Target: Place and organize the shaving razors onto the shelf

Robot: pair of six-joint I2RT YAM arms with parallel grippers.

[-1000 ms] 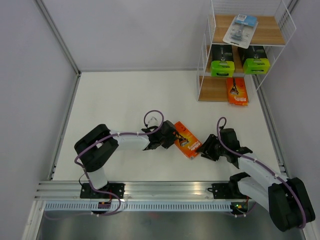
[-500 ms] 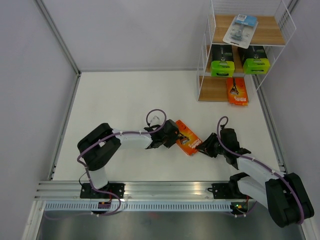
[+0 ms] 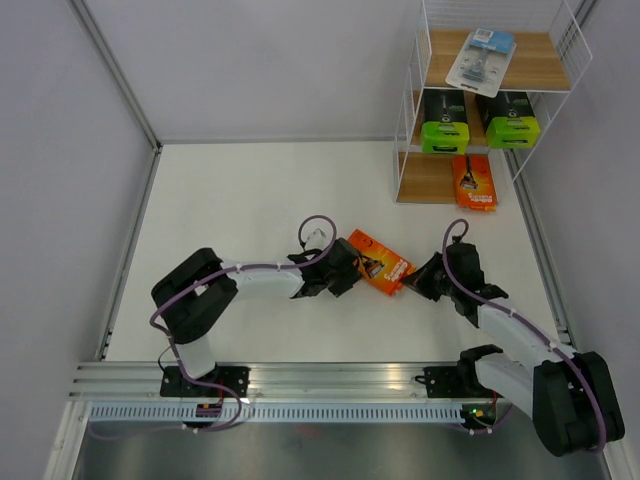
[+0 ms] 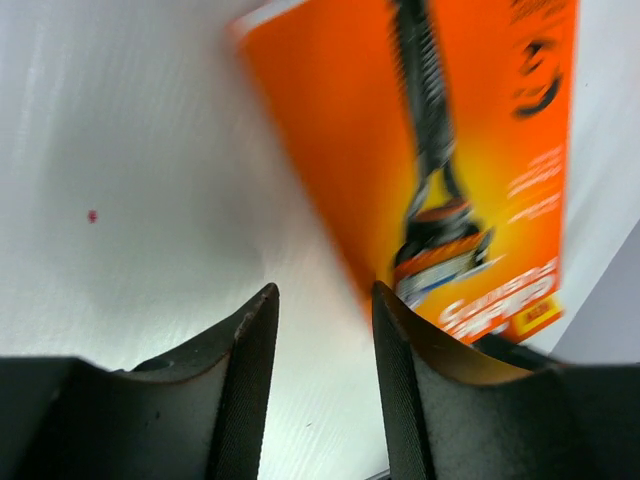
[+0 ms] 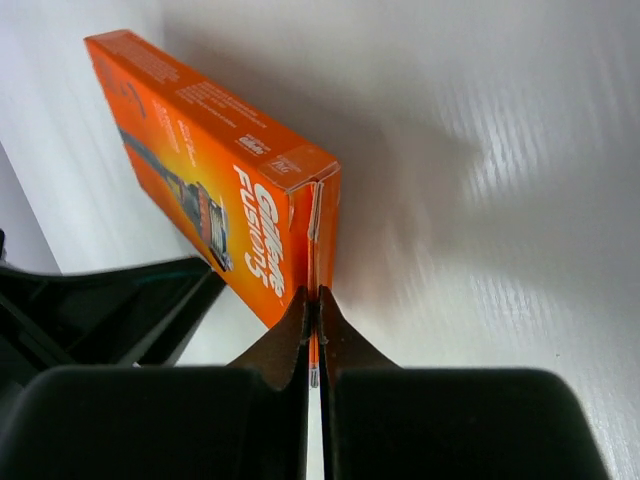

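Note:
An orange razor pack (image 3: 378,262) sits mid-table between my two grippers. My right gripper (image 3: 417,279) is shut on the thin flap at its end; in the right wrist view the jaws (image 5: 314,300) pinch that flap and the pack (image 5: 215,185) lies face up, slightly tilted. My left gripper (image 3: 347,272) is at the pack's other end. Its jaws (image 4: 324,295) stand open over bare table, with the pack (image 4: 450,150) just beyond the right finger. The shelf (image 3: 556,90) stands at the back right. It holds a clear blister (image 3: 481,58), two black-and-green boxes (image 3: 445,131) (image 3: 512,126) and another orange pack (image 3: 474,182).
Grey walls close in the white table on the left, back and right. The shelf's white wire frame (image 3: 408,120) rises at the back right corner. An aluminium rail (image 3: 320,378) with both arm bases runs along the near edge.
My right gripper has shut on the orange pack's end flap and drawn it up and toward the back. The left jaws have opened slightly and no longer hold the pack.

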